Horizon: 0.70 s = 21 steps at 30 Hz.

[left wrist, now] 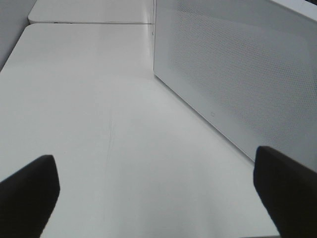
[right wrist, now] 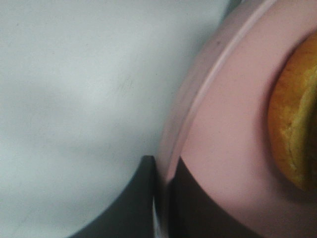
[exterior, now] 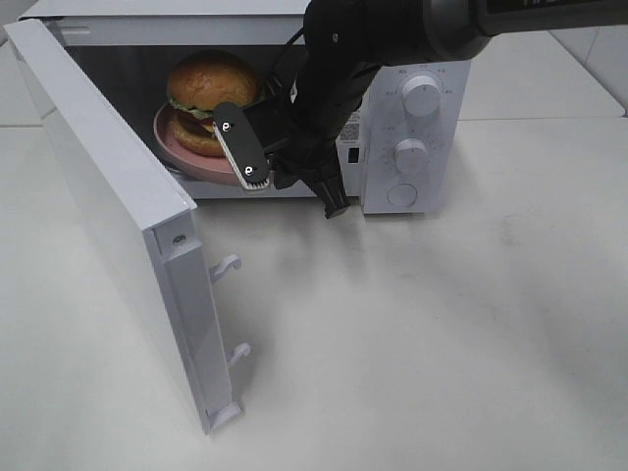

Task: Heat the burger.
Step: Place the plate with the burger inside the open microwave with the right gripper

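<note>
Step in hand: as I judge it, seating the round pink plate (exterior: 180, 152) with its load inside the boxy white microwave oven (exterior: 446, 147), ahead of letting go and shutting up.

Right gripper (right wrist: 165, 191): its dark fingers (right wrist: 141, 198) are pinched closed on the near rim of the pink plate, one finger above the rim and one below.

Left gripper (left wrist: 156, 193): fingers spread wide with nothing between them, hanging over the bare white table (exterior: 442, 324) outside the oven door, away from the work.

Burger (exterior: 211, 93): the glossy golden-bun burger with green lettuce sits upright on the plate, inside the oven cavity, toward its left half.

Burger relative to fingers: in the high view it lies at about 11 o'clock from the pinched fingers, near but apart. Bare pink plate shows between the bun and the grip, so the fingers touch plate only.

Door: the white hinged microwave door (exterior: 108, 196) stands swung wide at 8 o'clock from the cavity, latch hooks facing out.

Doing it well: keep the plate level so the tall burger does not tip. Set it flat on the cavity floor and fully behind the front sill. Part the fingers only once the plate rests, then draw straight back toward 5 o'clock, clear of the plate rim.

Risk: a tilted release could slide the burger, and a plate proud of the sill would block the door.
</note>
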Available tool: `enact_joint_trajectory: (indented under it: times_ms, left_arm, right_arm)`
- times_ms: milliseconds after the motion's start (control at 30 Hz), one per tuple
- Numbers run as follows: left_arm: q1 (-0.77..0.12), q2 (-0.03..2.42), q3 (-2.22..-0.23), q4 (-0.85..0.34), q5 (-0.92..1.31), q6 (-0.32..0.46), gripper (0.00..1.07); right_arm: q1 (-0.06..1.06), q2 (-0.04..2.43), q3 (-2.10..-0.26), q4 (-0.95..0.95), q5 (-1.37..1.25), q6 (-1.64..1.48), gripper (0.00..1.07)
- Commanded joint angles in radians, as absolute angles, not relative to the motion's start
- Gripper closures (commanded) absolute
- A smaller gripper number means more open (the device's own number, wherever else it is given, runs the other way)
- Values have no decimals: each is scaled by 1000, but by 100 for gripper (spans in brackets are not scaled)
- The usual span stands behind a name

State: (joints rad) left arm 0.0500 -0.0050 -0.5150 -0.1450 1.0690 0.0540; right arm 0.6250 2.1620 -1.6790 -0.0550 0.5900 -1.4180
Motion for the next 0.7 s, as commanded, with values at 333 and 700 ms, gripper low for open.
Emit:
enact_joint_trajectory:
  times_ms: [333, 700]
  left_arm:
    - [52, -22, -516, -151, 1066, 53, 7]
    - [52, -22, -516, -151, 1066, 53, 7]
  right_arm:
    - [619, 2273, -1898, -117, 640, -1276, 107]
    - [619, 2362, -2029, -120, 655, -1245, 107]
